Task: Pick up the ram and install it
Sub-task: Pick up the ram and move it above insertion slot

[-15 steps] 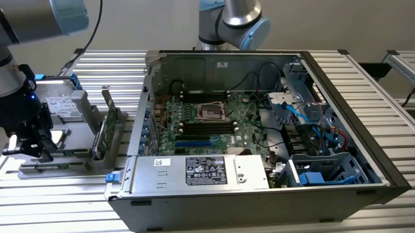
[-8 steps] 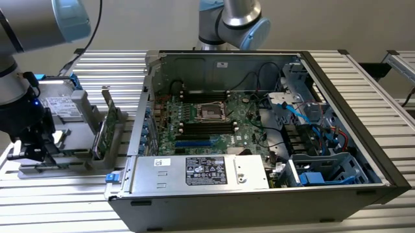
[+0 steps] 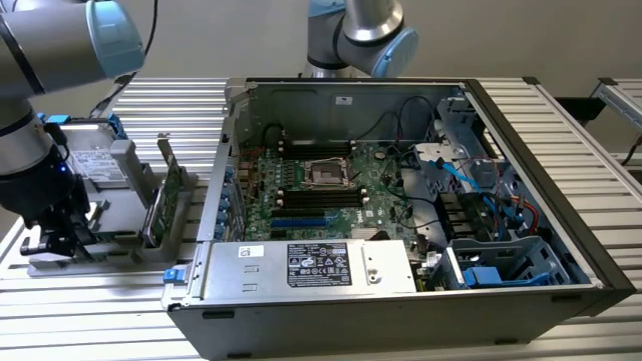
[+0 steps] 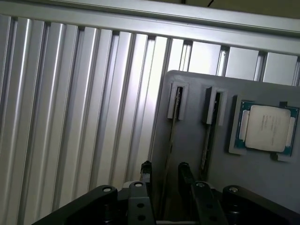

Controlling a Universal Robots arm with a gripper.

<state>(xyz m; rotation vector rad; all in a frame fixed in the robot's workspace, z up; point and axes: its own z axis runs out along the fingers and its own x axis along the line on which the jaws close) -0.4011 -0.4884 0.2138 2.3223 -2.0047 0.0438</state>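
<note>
Where the grey robot arm with pale blue joint caps [image 3: 30, 143] reaches down at the exterior view's left, its black jaws stand apart over a flat grey plastic holder tray [image 4: 187, 154] lying on the ribbed aluminium surface [image 4: 70, 117]. Seen from the wrist, the ram [image 4: 173, 129], a long, thin board stick standing on edge in a pale slot of that tray, runs into the gap between the two jaws; no contact with either can be made out. A second thin stick [image 4: 209, 136] stands in the neighbouring slot, with a square silver-lidded processor chip [image 4: 268, 126] just beyond it. A tall green expansion card [image 3: 161, 199] stands upright on the tray. Well apart, toward the exterior view's right, the open dark computer case [image 3: 401, 327] shows its green motherboard [image 3: 321, 188].
</note>
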